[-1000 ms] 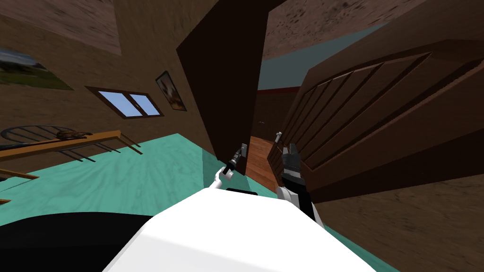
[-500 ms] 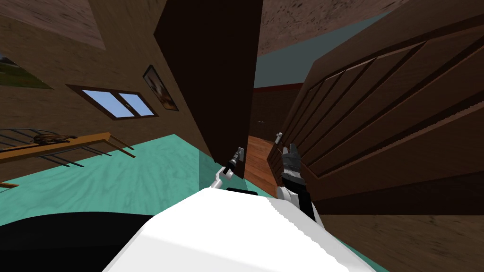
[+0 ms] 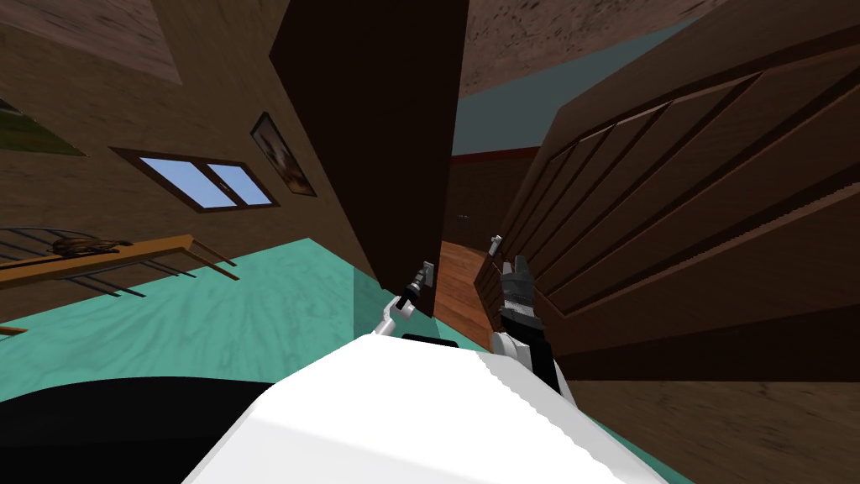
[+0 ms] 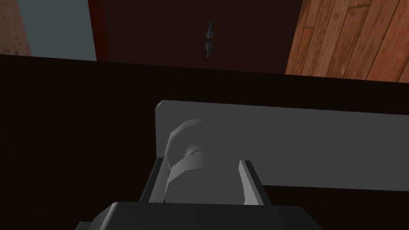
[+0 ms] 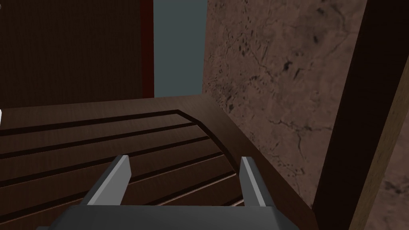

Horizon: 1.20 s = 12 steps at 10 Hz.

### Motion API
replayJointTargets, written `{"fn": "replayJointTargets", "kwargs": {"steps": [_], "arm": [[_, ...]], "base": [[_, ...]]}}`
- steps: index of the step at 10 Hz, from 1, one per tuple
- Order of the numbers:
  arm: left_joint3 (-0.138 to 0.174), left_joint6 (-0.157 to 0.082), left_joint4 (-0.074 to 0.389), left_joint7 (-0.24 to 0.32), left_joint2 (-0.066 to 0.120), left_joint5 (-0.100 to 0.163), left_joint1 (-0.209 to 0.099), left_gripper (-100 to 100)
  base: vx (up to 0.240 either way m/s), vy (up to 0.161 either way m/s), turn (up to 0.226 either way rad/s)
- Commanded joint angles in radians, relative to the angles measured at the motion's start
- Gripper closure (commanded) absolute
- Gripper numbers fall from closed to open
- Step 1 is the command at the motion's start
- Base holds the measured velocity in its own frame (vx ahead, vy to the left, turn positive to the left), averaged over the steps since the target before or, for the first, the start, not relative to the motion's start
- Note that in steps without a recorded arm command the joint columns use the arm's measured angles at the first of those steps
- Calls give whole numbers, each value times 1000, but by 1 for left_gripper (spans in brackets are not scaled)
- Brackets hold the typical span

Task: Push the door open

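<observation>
Currently the left gripper (image 4: pixel 202 161) has its fingers (image 4: pixel 251 181) closed in against the sides of a rounded grey handle (image 4: pixel 187 145). No gap is visible on either side, so I read it as clamped. The handle sits at one end of a long grey plate (image 4: pixel 303 143) on a dark brown door (image 4: pixel 76 131), directly ahead of the fingertips. In the head view this door is the tall dark slab in the upper centre, its long axis running up the frame, with the left gripper at its lower tip, mid-frame. On the other arm the right gripper (image 5: pixel 184 159) has its fingers apart, holding nothing, and faces a second, panelled door (image 5: pixel 100 155) spread across the right of the head frame. Judgement: the left arm is the one engaged, and the push should go straight along its fingers, into the leaf. Hard to make out: the dark door's hinge side, cut off at the top edge, and whether the plate is really a lever.
</observation>
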Motion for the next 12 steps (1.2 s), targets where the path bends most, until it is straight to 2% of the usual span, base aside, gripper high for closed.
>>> {"fn": "replayJointTargets", "kwargs": {"steps": [1, 6, 12], "arm": [[-2, -1, 1, 0, 0, 0, 5, 100], [50, 2, 16, -19, 6, 2, -11, 100], [110, 4, 36, -42, 5, 5, -24, 100]], "base": [[0, 0, 0], [141, -88, 44], [146, -108, 71]]}}
